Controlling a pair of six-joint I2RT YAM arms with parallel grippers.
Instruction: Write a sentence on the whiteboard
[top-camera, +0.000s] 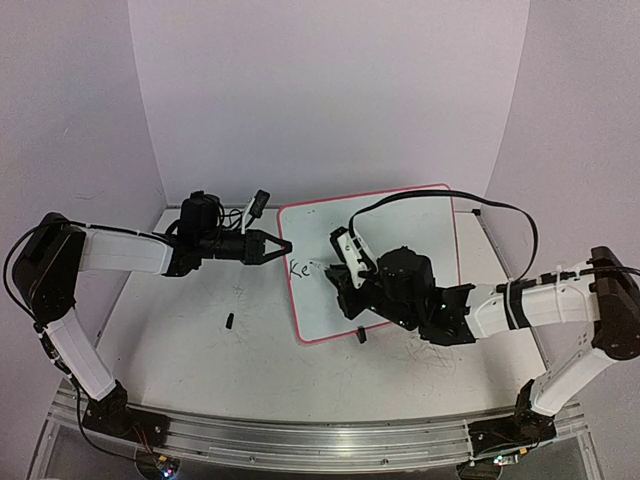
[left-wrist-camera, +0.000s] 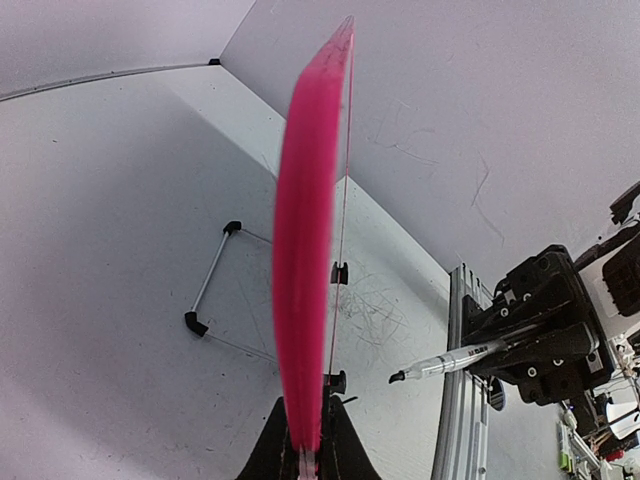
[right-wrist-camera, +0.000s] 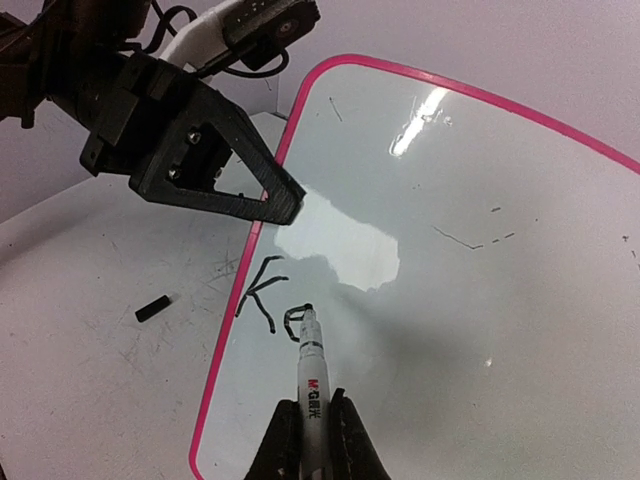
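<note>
The whiteboard (top-camera: 400, 215) is propped up on the table with its pink-red rim all round. My left gripper (top-camera: 284, 245) is shut on the rim at the board's left edge; the left wrist view shows the rim (left-wrist-camera: 305, 250) edge-on between my fingers. My right gripper (top-camera: 338, 277) is shut on a white marker (right-wrist-camera: 312, 365). The marker's tip touches the board (right-wrist-camera: 480, 300) near its left edge. The sentence (right-wrist-camera: 268, 305) reads only "K" and a partly drawn "e". It also shows in the top view (top-camera: 300, 268).
A small black cap-like piece (top-camera: 229, 321) lies on the scuffed tabletop left of the board. A black clip (top-camera: 360, 336) sits at the board's near edge. A thin wire with black ends (left-wrist-camera: 210, 290) lies beyond the board. An aluminium rail (top-camera: 320, 440) runs along the near edge.
</note>
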